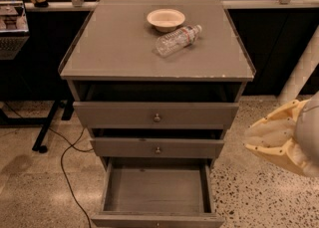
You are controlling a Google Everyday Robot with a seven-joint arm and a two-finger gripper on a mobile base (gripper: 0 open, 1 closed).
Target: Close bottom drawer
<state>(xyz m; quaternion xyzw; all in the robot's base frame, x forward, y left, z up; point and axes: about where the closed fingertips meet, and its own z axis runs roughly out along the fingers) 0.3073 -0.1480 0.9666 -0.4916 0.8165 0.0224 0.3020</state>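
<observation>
The grey-brown cabinet [157, 53] has three drawers. The bottom drawer [155, 191] is pulled far out, showing its plain grey, empty inside. Its front panel [157, 220] lies at the lower edge of the camera view. The middle drawer [157, 148] and the top drawer [155, 115] each stand slightly out and show round metal knobs. My gripper [250, 138], yellow-padded, hangs at the right edge beside the cabinet at about middle-drawer height. It is apart from the cabinet and touches nothing.
A cream bowl [165, 19] and a plastic water bottle [177, 40] lying on its side are on the cabinet top. A black cable [65, 172] runs over the speckled floor at the left. A white post [301, 70] stands at the right.
</observation>
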